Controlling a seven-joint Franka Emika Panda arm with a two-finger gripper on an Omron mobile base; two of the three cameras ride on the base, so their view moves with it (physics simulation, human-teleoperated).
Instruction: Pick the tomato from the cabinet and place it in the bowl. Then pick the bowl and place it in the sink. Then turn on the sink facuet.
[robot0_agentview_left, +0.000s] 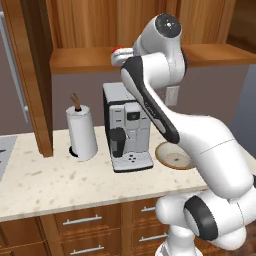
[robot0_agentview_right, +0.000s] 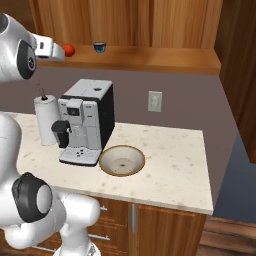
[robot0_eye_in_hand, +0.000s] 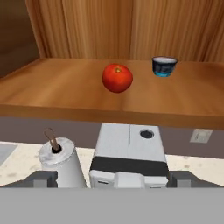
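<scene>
2 fingertips (robot0_eye_in_hand: 43, 178) of our gripper (robot0_eye_in_hand: 112, 180) stood wide apart, holding nothing. We saw the tomato (robot0_eye_in_hand: 117, 78) at 12 o'clock on the cabinet (robot0_eye_in_hand: 65, 87) shelf, blue cup (robot0_eye_in_hand: 164, 66) at 1 o'clock.

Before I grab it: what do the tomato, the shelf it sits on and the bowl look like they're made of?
Tomato: smooth glossy red skin, with a bright highlight, probably slippery. Cabinet shelf: warm brown wood with visible grain, satin sheen. Bowl: looks like glazed ceramic, cream speckled inside with a tan-brown rim; the render leaves stoneware or plastic open.
</scene>
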